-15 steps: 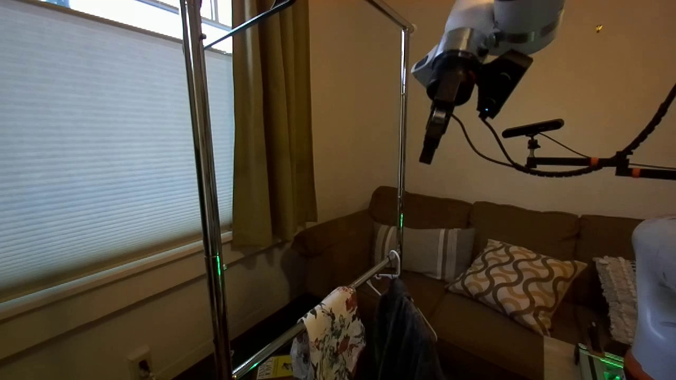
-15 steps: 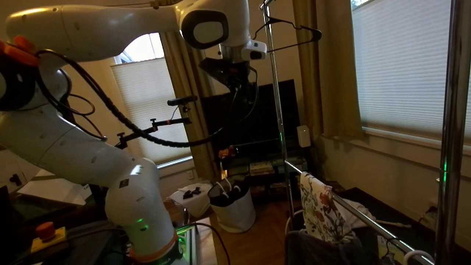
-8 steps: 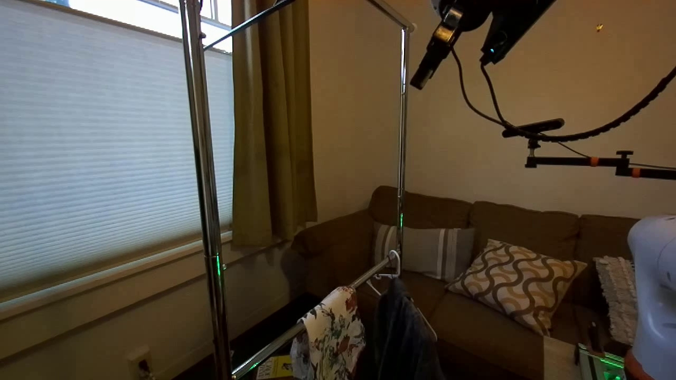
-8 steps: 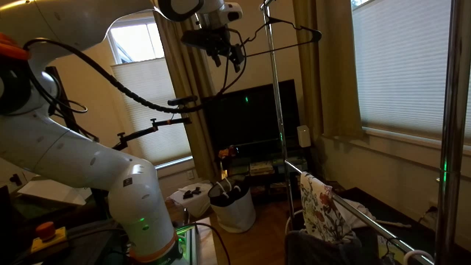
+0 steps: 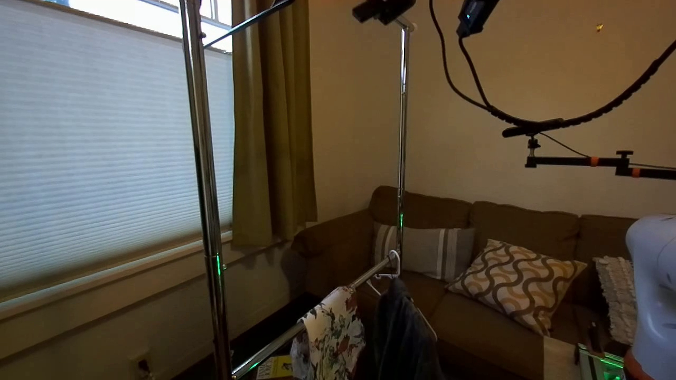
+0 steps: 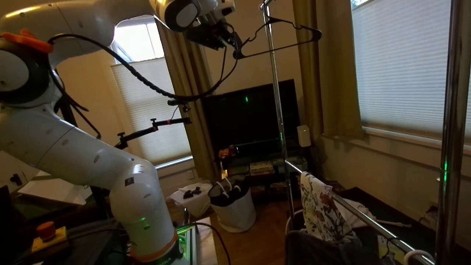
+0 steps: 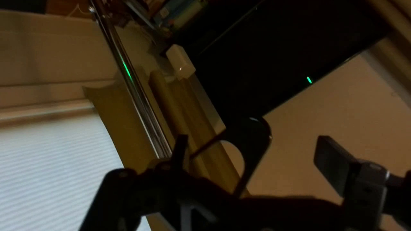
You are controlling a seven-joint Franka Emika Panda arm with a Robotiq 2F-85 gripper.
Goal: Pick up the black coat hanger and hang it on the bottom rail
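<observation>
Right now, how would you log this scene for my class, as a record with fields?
black coat hanger: hanging near the top of the metal rack
pincer: open; in the wrist view, one hanger end shows between its jaws, contact unclear
bottom rail: carries a floral cloth and a white hanger
dark garment: beside the floral cloth
status: black coat hanger not yet on bottom rail

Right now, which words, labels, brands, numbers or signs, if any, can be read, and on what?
None reads for certain.
Robot base: perhaps ending "KA", too dark to confirm.
Yellow book: lettering too blurred.
Arm label: too small.
White panel: edge marking too small.
</observation>
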